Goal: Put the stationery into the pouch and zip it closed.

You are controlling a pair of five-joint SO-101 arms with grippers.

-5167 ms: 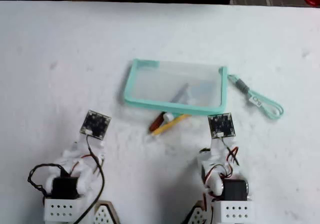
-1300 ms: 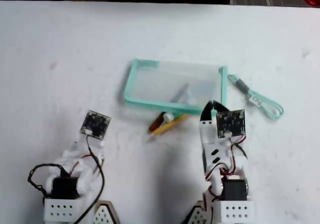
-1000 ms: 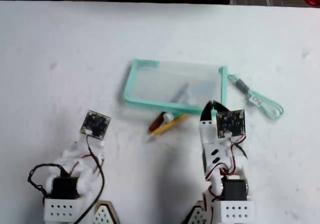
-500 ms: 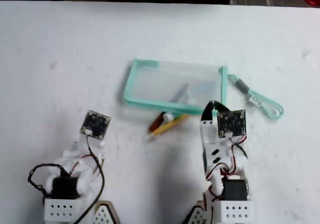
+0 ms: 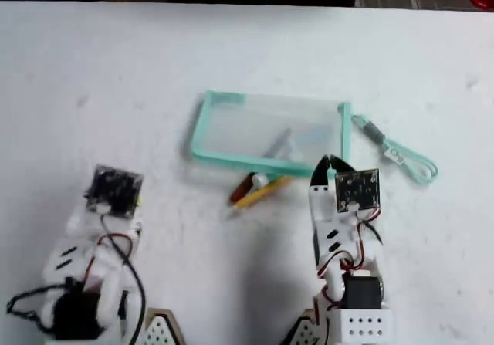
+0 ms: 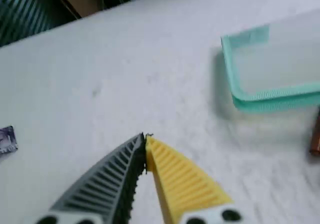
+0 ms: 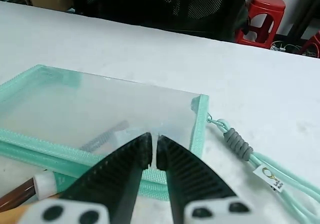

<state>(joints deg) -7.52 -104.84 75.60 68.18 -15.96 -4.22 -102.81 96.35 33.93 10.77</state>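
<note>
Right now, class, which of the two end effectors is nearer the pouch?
The right end effector, black-fingered, with its tips at the near edge of the pouch. The left end effector, grey and yellow, is farther off.

The small white tag (image 7: 270, 177) near the pouch (image 7: 100, 108) bears print too small to read.

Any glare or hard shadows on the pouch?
High view: even light, no glare on the pouch, faint shadow along its left end. Left wrist view: soft shadow beside its corner. Right wrist view: right gripper overlaps its near edge; no glare.
</note>
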